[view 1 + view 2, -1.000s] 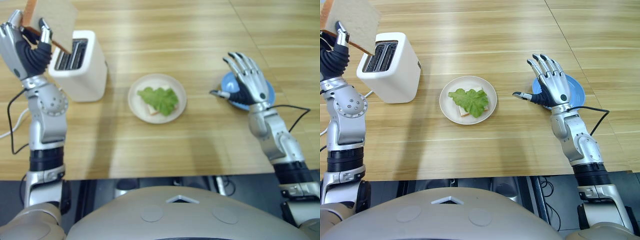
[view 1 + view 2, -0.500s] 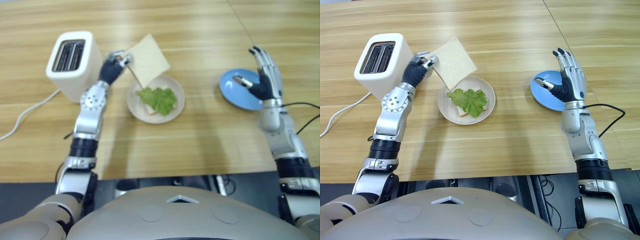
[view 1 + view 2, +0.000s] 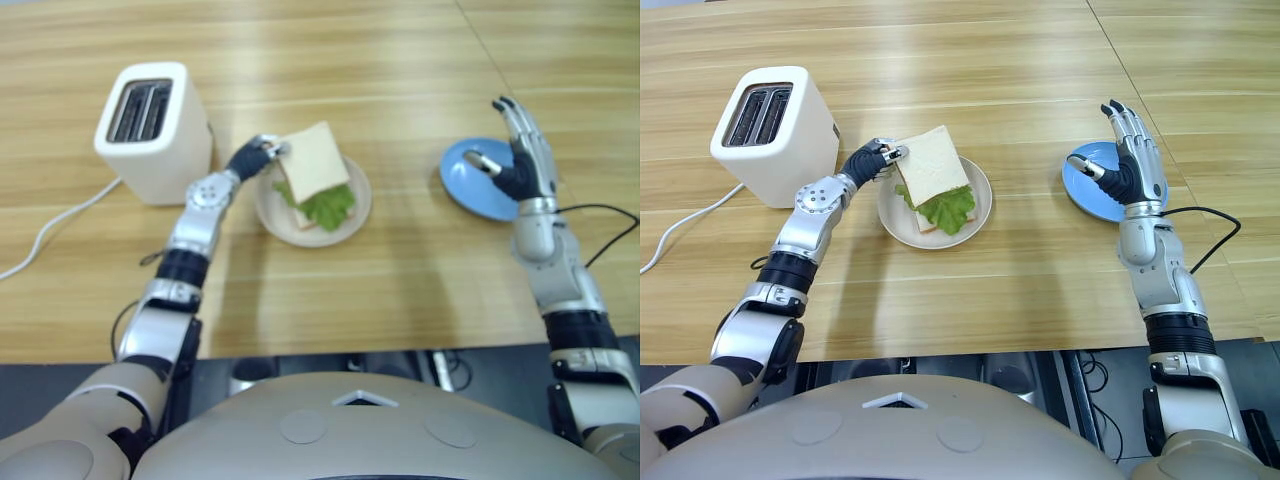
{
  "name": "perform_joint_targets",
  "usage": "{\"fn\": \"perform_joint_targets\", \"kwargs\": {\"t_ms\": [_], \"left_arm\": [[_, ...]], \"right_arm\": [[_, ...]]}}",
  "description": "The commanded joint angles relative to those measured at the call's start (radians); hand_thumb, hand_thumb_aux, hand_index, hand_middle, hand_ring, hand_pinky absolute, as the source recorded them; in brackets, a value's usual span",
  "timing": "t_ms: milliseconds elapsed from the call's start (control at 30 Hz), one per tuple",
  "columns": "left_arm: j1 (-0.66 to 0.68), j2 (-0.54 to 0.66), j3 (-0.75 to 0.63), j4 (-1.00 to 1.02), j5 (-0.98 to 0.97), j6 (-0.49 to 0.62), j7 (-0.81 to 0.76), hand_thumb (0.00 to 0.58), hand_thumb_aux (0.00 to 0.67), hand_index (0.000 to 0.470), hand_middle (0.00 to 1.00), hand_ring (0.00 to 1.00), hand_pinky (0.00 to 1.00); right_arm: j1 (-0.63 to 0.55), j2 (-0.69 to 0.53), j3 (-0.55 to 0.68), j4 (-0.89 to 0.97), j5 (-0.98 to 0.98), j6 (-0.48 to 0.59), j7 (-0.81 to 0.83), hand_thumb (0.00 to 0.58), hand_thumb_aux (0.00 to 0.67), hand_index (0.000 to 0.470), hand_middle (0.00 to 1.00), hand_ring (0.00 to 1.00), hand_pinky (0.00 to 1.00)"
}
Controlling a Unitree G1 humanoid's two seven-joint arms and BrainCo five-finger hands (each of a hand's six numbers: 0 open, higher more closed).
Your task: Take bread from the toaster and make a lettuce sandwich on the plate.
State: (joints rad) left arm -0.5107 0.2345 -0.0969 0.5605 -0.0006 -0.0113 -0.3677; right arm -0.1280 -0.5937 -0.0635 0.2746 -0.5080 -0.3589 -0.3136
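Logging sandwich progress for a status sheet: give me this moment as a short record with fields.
Left robot hand: shut on the bread slice, beside the plate
Bread slice: tilted over the lettuce
Lettuce: on the plate, atop a lower slice
Toaster: left of the plate
Right robot hand: open, above the blue dish

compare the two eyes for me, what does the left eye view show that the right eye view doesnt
Left eye view alone: a slightly wider strip of table to the left of the toaster.

Right eye view alone: more bare table to the right of the blue plate.

Both: the left hand pinching a bread slice by its corner, tilted over the lettuce on the white plate, and the right hand open at the blue plate, holding nothing.
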Motion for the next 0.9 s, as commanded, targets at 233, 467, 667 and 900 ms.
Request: {"fn": "perform_joint_targets", "kwargs": {"t_ms": [233, 467, 667, 900], "left_arm": [[-0.019, 0.010, -0.048, 0.127, 0.080, -0.053, -0.028, 0.580, 0.670, 0.460, 1.00, 1.00, 1.00], [-0.004, 0.000, -0.026, 0.111, 0.041, -0.050, -0.079, 0.580, 0.670, 0.460, 1.00, 1.00, 1.00], [-0.003, -0.013, -0.008, 0.115, 0.012, -0.057, -0.110, 0.580, 0.670, 0.460, 1.00, 1.00, 1.00], [0.000, -0.021, 0.023, 0.086, -0.050, -0.057, -0.163, 0.580, 0.670, 0.460, 1.00, 1.00, 1.00]], "right_arm": [[-0.020, 0.003, 0.029, 0.029, -0.029, -0.006, 0.000, 0.000, 0.000, 0.000, 0.00, 0.00, 0.00], [-0.028, 0.000, 0.037, 0.037, -0.041, -0.004, -0.003, 0.000, 0.000, 0.000, 0.00, 0.00, 0.00], [-0.024, -0.001, 0.040, 0.042, -0.051, -0.003, -0.007, 0.000, 0.000, 0.000, 0.00, 0.00, 0.00], [-0.023, -0.003, 0.044, 0.049, -0.065, -0.003, -0.013, 0.000, 0.000, 0.000, 0.00, 0.00, 0.00]]}}
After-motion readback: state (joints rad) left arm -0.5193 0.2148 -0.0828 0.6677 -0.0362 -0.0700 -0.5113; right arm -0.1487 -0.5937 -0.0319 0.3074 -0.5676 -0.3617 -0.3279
